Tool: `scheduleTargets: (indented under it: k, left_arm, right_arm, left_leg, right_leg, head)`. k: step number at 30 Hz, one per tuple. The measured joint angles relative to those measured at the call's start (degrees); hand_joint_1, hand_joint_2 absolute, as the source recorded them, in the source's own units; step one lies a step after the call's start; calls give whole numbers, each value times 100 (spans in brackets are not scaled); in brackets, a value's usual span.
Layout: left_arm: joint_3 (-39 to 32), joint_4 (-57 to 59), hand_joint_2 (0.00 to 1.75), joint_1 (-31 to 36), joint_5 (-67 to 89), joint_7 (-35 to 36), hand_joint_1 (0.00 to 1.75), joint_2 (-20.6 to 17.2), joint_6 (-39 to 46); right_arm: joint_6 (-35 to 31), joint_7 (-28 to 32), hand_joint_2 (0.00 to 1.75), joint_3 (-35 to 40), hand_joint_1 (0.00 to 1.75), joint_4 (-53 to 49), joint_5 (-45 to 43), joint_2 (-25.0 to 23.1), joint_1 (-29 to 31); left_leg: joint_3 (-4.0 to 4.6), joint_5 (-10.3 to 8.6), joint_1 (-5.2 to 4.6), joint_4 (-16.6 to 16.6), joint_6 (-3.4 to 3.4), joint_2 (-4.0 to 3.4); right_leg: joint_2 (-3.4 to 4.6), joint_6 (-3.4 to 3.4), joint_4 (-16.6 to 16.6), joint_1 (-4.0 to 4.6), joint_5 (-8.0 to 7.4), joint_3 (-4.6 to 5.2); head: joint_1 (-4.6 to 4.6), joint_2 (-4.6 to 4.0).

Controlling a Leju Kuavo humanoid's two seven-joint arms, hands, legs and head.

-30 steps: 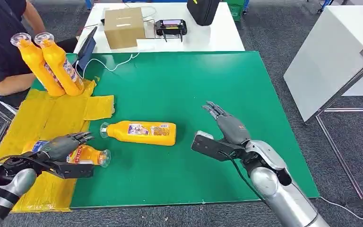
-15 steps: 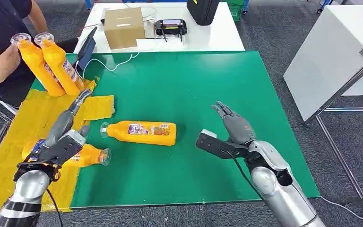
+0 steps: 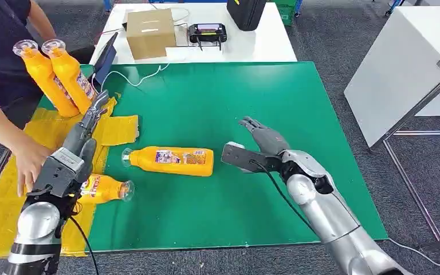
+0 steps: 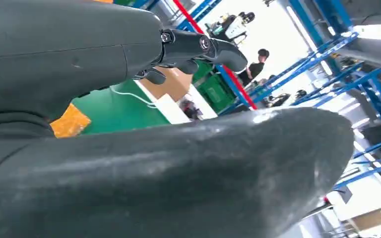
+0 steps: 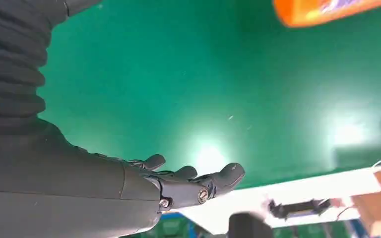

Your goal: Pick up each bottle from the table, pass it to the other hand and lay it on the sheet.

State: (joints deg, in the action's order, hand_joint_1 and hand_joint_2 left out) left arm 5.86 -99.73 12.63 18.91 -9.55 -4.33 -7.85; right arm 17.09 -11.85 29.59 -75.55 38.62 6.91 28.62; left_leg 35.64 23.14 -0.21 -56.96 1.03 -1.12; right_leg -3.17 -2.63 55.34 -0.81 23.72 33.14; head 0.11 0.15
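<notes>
I see my right hand [image 3: 262,139] spread and empty over bare green mat [image 3: 235,97], wide free room around it, just beside the base of the smooth orange bottle [image 3: 169,161] lying mid-table. My left hand [image 3: 83,130] is raised, fingers extended, holding nothing, above a second bottle [image 3: 104,188] lying at the crinkled yellow sheet's [image 3: 46,137] edge. A person's hand [image 3: 27,162] rests on the sheet

The bottle [image 3: 171,161] at the table's centre looks like glossy orange plastic with a paper-like label. The sheet [image 3: 40,150] at nine o'clock is crinkled yellow material. The green mat [image 3: 223,97] is smooth, glossy. The cardboard box [image 3: 150,32] at twelve o'clock looks dull.
</notes>
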Motion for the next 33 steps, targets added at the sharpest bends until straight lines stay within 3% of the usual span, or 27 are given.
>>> scheduleTargets:
  k: [10,33]
  left_arm:
    - [42,-2,0,105,-109,0,0,85,-26]
    - [44,-2,0,78,-184,-96,0,109,-26]
  right_arm:
    - [48,59,175,474,0,628,-98,-394,280]
    - [-37,-13,175,912,0,934,151,-376,309]
  left_leg:
    - [0,0,1,0,0,0]
    - [0,0,0,0,0,0]
  right_leg:
    - [0,0,0,0,0,1]
    - [0,0,0,-1,0,1]
  head:
    - [0,0]
    - [0,0]
